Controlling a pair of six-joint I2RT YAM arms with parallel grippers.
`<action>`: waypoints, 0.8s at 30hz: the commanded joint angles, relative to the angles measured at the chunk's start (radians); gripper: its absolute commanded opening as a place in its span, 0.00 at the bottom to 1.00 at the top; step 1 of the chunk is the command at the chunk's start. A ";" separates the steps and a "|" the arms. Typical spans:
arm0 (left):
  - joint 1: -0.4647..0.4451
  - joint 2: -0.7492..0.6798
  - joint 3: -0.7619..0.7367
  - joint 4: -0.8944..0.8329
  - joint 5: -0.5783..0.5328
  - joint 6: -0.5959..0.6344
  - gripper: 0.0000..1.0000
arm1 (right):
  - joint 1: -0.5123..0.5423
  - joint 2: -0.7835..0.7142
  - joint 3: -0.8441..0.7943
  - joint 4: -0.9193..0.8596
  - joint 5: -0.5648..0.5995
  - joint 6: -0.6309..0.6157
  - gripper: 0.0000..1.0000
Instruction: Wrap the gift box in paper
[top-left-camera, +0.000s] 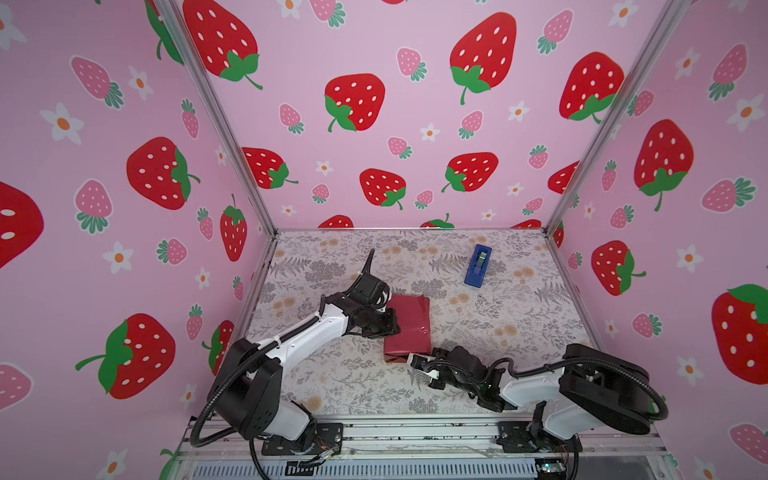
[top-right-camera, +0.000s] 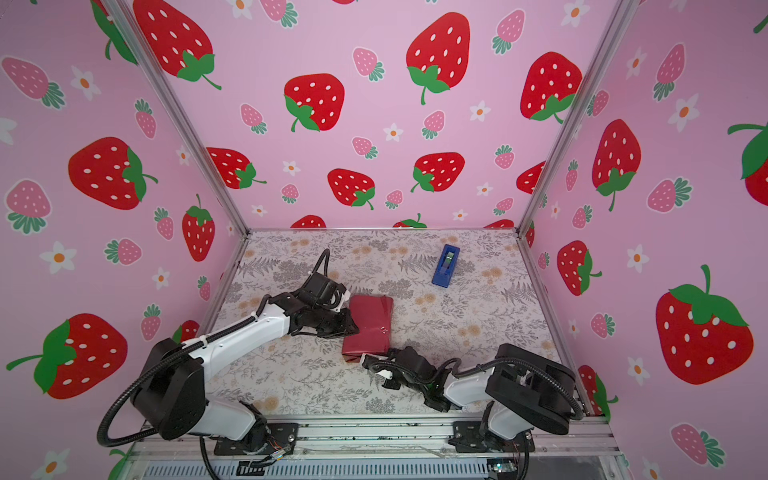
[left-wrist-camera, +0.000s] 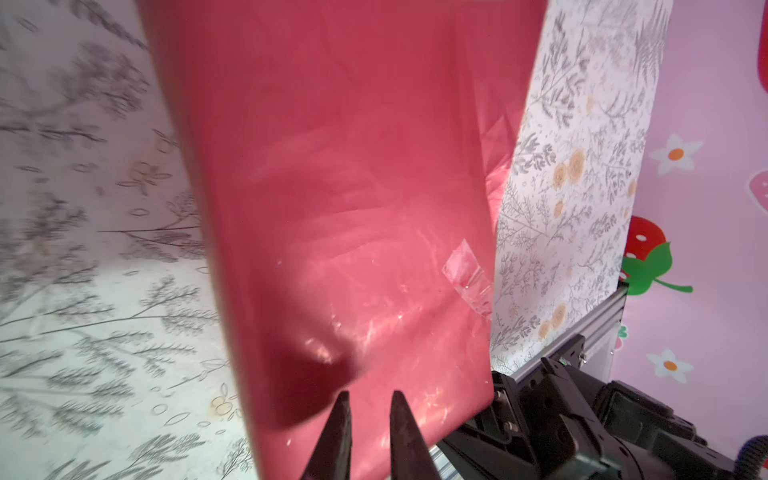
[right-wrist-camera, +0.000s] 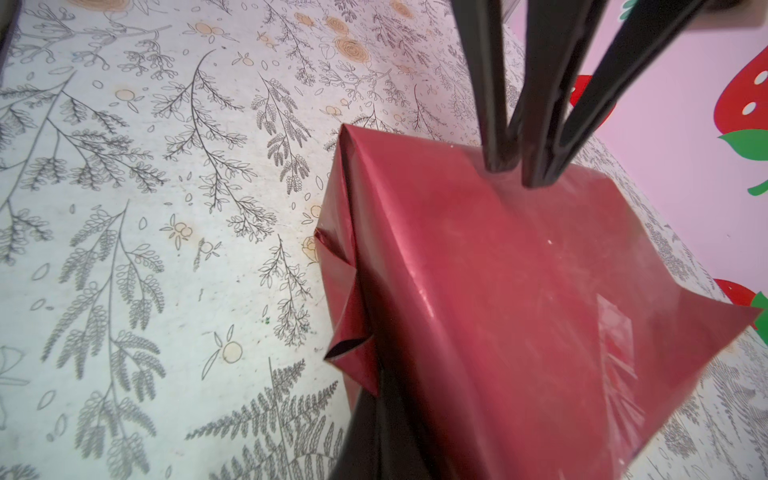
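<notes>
pressing closed right gripper (top-left-camera: 412, 360) tips on folded red paper (top-left-camera: 409, 328), left gripper (left-wrist-camera: 368, 395) fingers slightly apart at its side

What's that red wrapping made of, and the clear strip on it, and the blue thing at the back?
The paper looks like thin, glossy coated sheet: sharp creases, bright highlights. The clear strip seems transparent plastic tape: the red shows through and it glints. The blue thing looks like hard, smooth moulded plastic, though too small to be sure.
</notes>
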 joint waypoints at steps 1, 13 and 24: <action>-0.003 -0.079 0.053 -0.103 -0.127 0.148 0.30 | -0.010 -0.033 -0.003 0.003 -0.023 0.015 0.00; 0.008 -0.332 -0.144 0.192 -0.252 0.307 0.71 | -0.070 -0.107 -0.023 -0.073 -0.115 0.004 0.00; -0.107 -0.455 -0.467 0.661 -0.073 0.741 0.72 | -0.128 -0.131 -0.004 -0.142 -0.221 -0.003 0.00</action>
